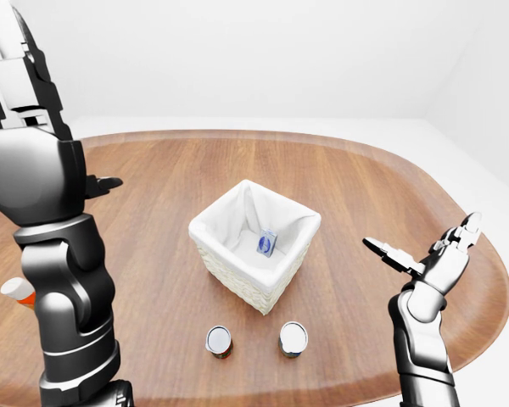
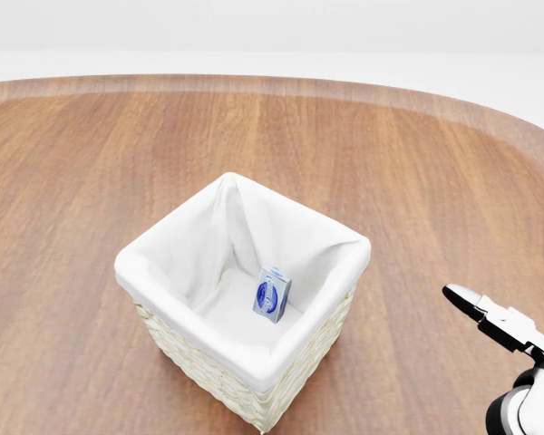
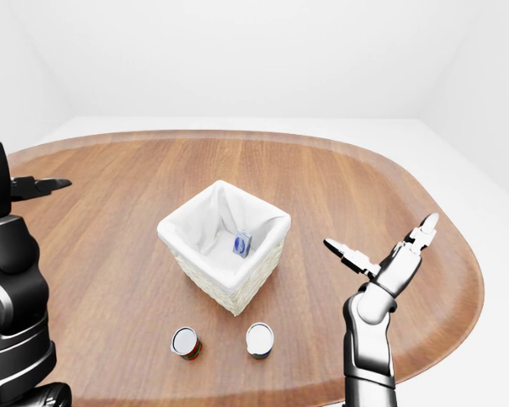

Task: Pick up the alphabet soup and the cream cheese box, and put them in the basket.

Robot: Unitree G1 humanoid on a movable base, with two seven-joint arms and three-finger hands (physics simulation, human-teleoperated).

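Observation:
The wicker basket [image 2: 245, 385] with a white liner stands mid-table. The blue and white cream cheese box [image 2: 271, 294] lies inside it, leaning on the liner. Two cans stand below the basket in the eye views, one with a red and green label [image 3: 186, 343] and one plainer [image 3: 260, 339]; I cannot tell which is the alphabet soup. My right hand [image 1: 422, 251] hovers open to the right of the basket, empty, with fingers spread. My left hand [image 1: 107, 181] is raised at the left, far from the basket; only straight fingers show past the forearm, holding nothing.
A small orange and white object [image 1: 17, 291] peeks out behind my left arm at the left edge of the left-eye view. The oval wooden table [image 1: 365, 186] ends close behind my right hand. My left forearm [image 1: 34, 170] blocks the left side.

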